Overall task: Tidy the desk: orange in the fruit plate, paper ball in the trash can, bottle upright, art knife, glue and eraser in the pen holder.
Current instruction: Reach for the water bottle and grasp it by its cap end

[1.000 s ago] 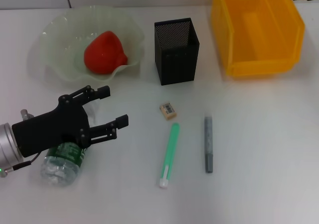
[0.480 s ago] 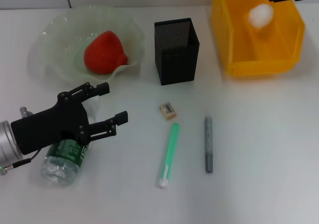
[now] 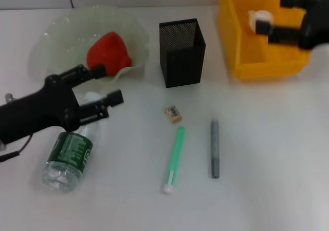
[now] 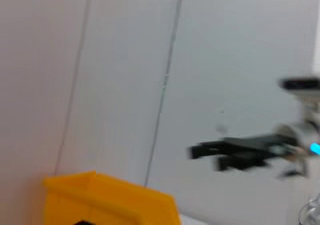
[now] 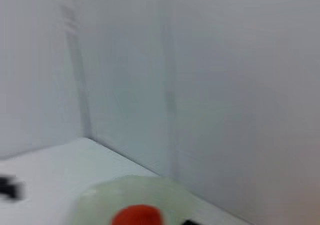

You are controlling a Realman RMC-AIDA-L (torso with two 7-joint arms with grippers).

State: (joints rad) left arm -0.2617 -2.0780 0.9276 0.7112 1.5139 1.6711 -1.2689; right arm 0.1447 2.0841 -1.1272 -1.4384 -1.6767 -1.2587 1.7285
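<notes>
The orange (image 3: 107, 53) lies in the pale-green fruit plate (image 3: 56, 41); both also show in the right wrist view, orange (image 5: 137, 216) and plate (image 5: 95, 205). The bottle (image 3: 69, 157) lies on its side at front left, its cap end showing between the fingers of my open left gripper (image 3: 109, 83), which holds nothing. My right gripper (image 3: 274, 13) hangs open over the yellow trash can (image 3: 241, 51), just beside the paper ball (image 3: 255, 17) inside it. The eraser (image 3: 173, 113), a green stick (image 3: 175, 159) and a grey stick (image 3: 215, 148) lie before the pen holder (image 3: 181, 51); which stick is the art knife and which the glue is unclear.
The white desk ends at a pale wall behind the plate and bin. In the left wrist view the trash can (image 4: 110, 200) shows low down with the right arm's gripper (image 4: 202, 155) beyond it.
The right gripper came into view over the bin, with the paper ball now inside. The left gripper swung back toward the plate, uncovering most of the bottle.
</notes>
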